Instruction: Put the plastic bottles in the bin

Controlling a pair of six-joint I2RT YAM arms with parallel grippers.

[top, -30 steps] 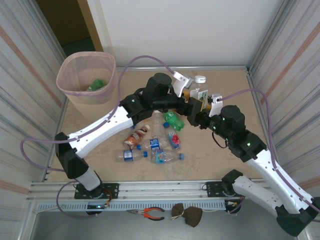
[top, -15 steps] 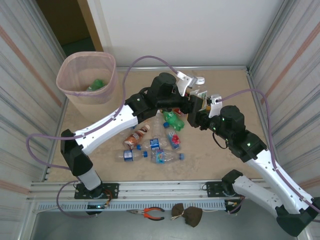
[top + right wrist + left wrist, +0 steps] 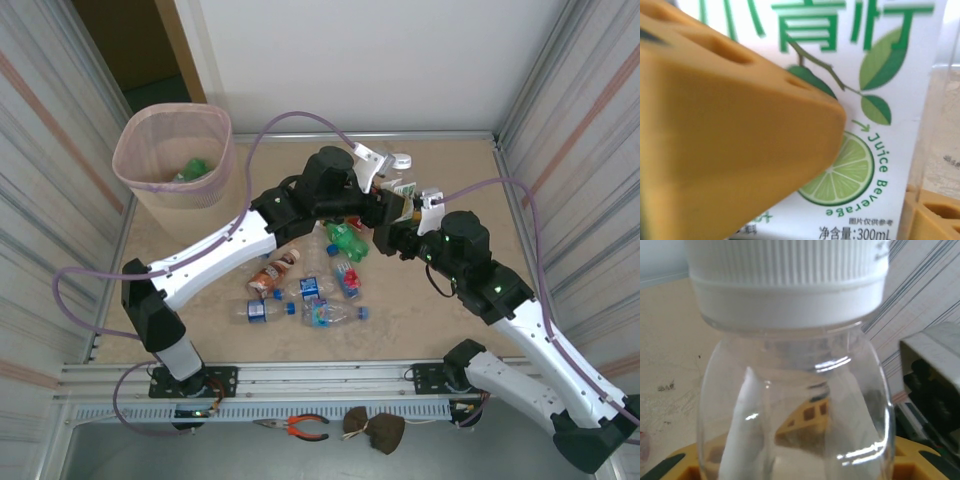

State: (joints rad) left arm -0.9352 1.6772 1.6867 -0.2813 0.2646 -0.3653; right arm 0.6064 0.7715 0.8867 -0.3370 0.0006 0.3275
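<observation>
Two grippers meet in the upper centre of the top view, above the table (image 3: 430,320).

Left gripper (image 3: 385,192): its yellow fingers (image 3: 690,467) flank a clear bottle (image 3: 790,405) with a ribbed white cap (image 3: 785,285). The bottle stands upright, very close to the left wrist camera. Whether the fingers press on the plastic cannot be told.

Right gripper (image 3: 402,215): one yellow finger (image 3: 730,140) lies across the front of a lime label (image 3: 875,100) reading "Juice Beverage". The other finger shows at the lower right corner of the right wrist view. The jaws stand wide, but whether they grip cannot be told. Whether cap and label belong to one bottle cannot be told either.

Compared with one second earlier, the left arm has swung toward the right of the frame. Its white camera mount (image 3: 370,160) still sits just beside the cap. The right arm keeps its pose.

Bin (image 3: 185,205): upper left of the frame, well apart from both grippers, with a green bottle (image 3: 195,168) inside, unchanged.

Loose bottles (image 3: 335,315), clear, green and orange-brown, lie in the centre of the table below the grippers, in the same places as before.
</observation>
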